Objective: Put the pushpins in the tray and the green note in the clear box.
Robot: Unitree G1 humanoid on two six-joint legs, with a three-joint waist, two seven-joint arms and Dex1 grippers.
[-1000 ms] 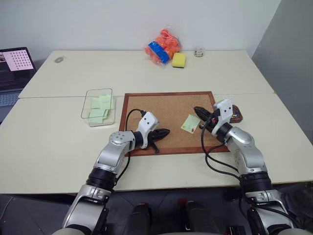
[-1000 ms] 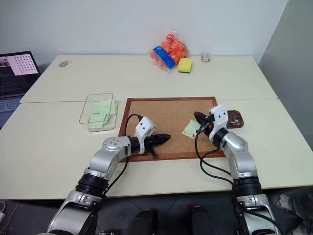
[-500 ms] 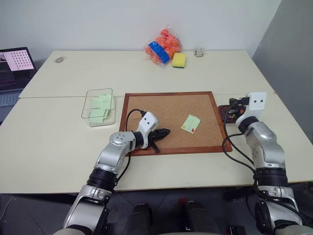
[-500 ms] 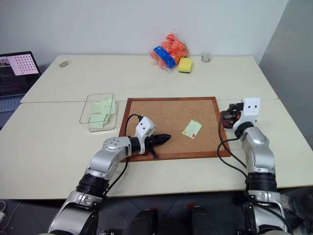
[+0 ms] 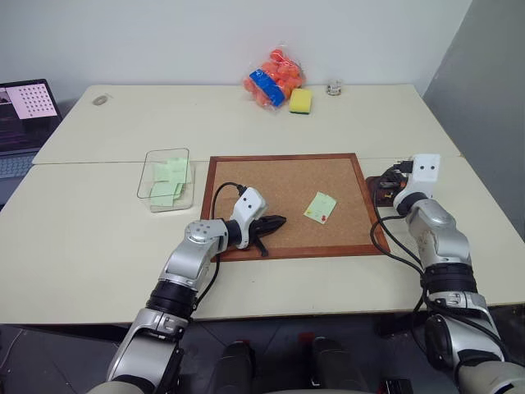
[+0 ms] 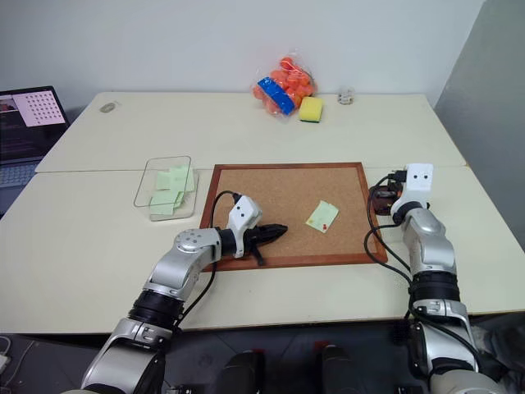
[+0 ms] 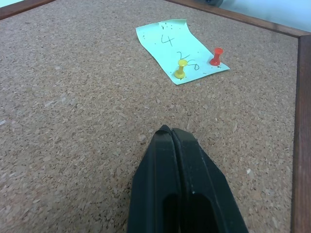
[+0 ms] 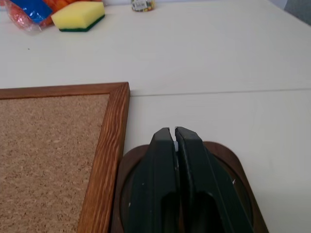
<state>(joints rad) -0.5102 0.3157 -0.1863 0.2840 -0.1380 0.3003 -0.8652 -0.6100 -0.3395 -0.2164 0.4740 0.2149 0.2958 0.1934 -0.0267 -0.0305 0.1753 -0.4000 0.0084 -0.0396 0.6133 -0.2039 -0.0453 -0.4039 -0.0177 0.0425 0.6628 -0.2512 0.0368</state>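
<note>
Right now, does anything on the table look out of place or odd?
Nothing is spilled or damaged. The green note sits askew on the corkboard, pinned by a yellow pushpin and a red pushpin, while other green notes already lie in the clear box.

Rough, grainy corkboard in a smooth wood frame; thin paper green note; glossy plastic pushpins; matt worktop.

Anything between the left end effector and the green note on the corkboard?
Nothing visible. Bare cork lies between the left end effector and the green note. The note is pinned by a yellow pushpin and a red pushpin, so it likely won't lift until they come out.
</note>
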